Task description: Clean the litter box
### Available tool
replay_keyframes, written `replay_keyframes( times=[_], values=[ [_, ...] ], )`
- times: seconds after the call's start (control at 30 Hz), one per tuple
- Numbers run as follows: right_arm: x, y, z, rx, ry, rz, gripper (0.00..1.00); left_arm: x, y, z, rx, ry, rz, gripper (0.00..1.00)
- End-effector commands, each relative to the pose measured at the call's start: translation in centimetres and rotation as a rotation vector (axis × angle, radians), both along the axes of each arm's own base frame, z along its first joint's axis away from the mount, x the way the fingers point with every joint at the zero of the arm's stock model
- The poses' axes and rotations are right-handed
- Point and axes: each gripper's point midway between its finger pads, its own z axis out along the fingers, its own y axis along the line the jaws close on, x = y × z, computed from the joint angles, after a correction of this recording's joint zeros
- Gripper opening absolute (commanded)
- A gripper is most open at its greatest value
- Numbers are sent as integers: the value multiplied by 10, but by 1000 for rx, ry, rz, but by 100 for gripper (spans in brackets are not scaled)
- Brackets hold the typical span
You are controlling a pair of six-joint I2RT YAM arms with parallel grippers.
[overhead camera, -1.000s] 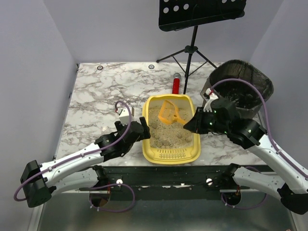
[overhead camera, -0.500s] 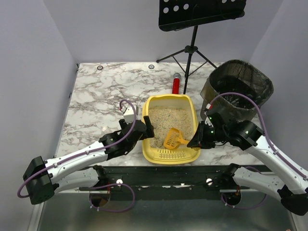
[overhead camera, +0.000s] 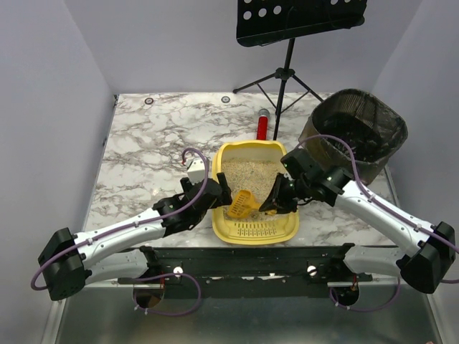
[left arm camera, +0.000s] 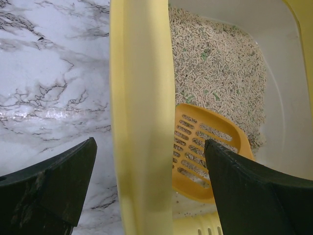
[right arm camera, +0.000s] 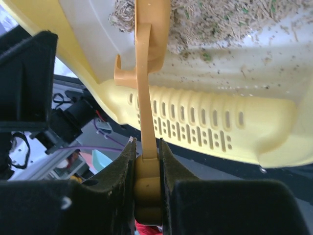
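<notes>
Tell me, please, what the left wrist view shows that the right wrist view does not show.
Only the left wrist view shows the marble tabletop and the open left gripper straddling a side wall of the litter box. Only the right wrist view shows the right gripper shut on the handle of the orange scoop, and the box's slotted lip. Both show the litter box, its beige litter and the scoop.
</notes>
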Motion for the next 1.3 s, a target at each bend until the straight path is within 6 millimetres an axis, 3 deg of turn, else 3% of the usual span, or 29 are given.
replay_keyframes(
  times=[0.0, 0.03, 0.23, 0.37, 0.6, 1.03, 1.27],
  values=[
    [3, -1, -42, -44, 67, -94, 1, 5, -6, 8, -38, -7, 14, 99],
    [3, -1, -52, -40, 76, -126, 1, 5, -6, 8, -40, -5, 14, 99],
    [48, 9, -52, 97, -98, -335, 1, 2, -3, 0, -41, 21, 28, 99],
    [73, 0, -55, 105, -202, -459, 1, 0, 0, -3, -36, 33, 36, 99],
    [98, -15, -64, 77, -299, -601, 1, 0, 0, -9, -46, 35, 40, 99],
    [124, -1, -81, 161, -445, -606, 1, -4, -8, -26, -39, 85, 10, 99],
    [122, 13, -69, 280, -531, -528, 1, -6, -9, -25, -64, 87, 5, 99]
  ],
)
